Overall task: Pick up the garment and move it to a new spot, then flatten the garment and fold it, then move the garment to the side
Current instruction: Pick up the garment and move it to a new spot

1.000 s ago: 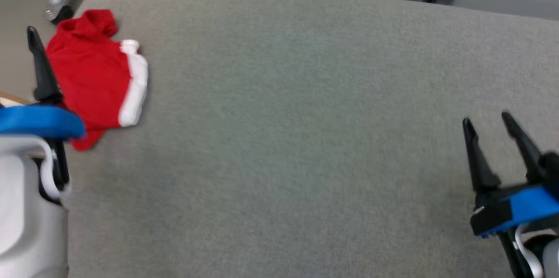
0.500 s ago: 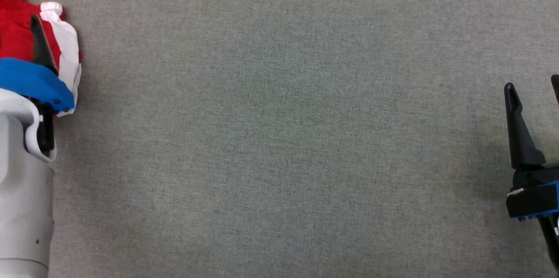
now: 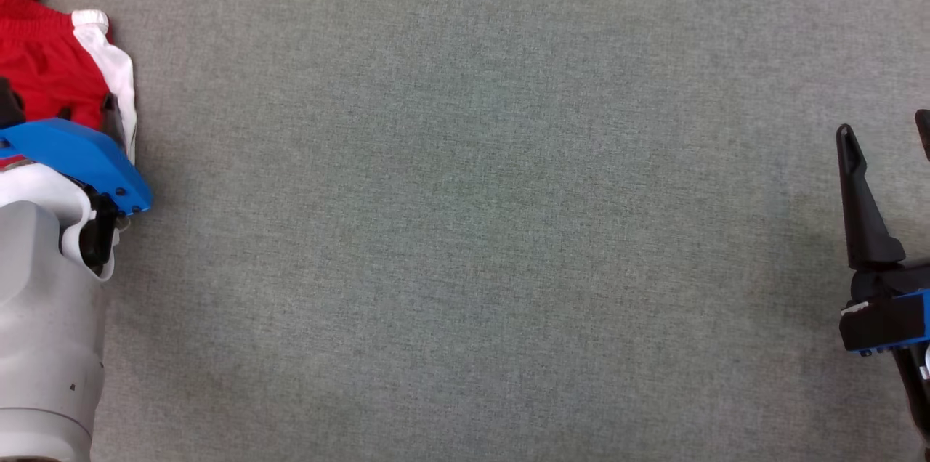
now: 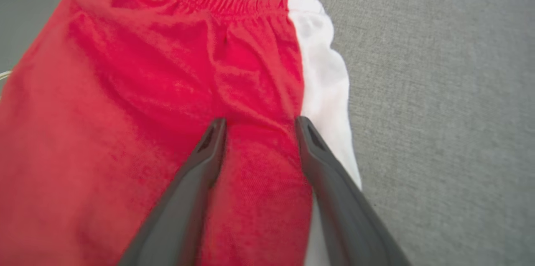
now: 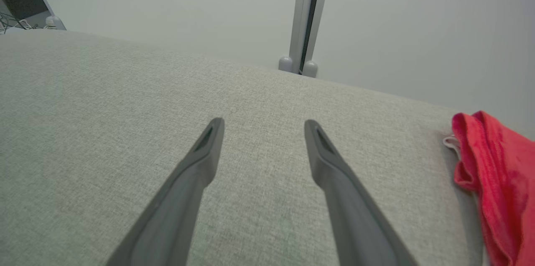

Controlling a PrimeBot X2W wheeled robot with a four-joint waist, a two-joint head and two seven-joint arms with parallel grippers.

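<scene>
- Pick-up step: left gripper point(image 4: 259, 126), jaws apart, tips on red garment point(image 4: 138, 90), centre frame.
- Above table point(image 5: 104, 111), right gripper point(image 5: 262, 126) apart, empty.
- Next: close on fabric, lift.

Red garment point(image 4: 125, 103), white-striped along one side, lies rumpled on grey tabletop point(image 4: 439, 90).

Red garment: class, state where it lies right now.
In the head view the red garment lies at the far left of the grey table, under the left gripper, whose jaws stand apart over it.
</scene>
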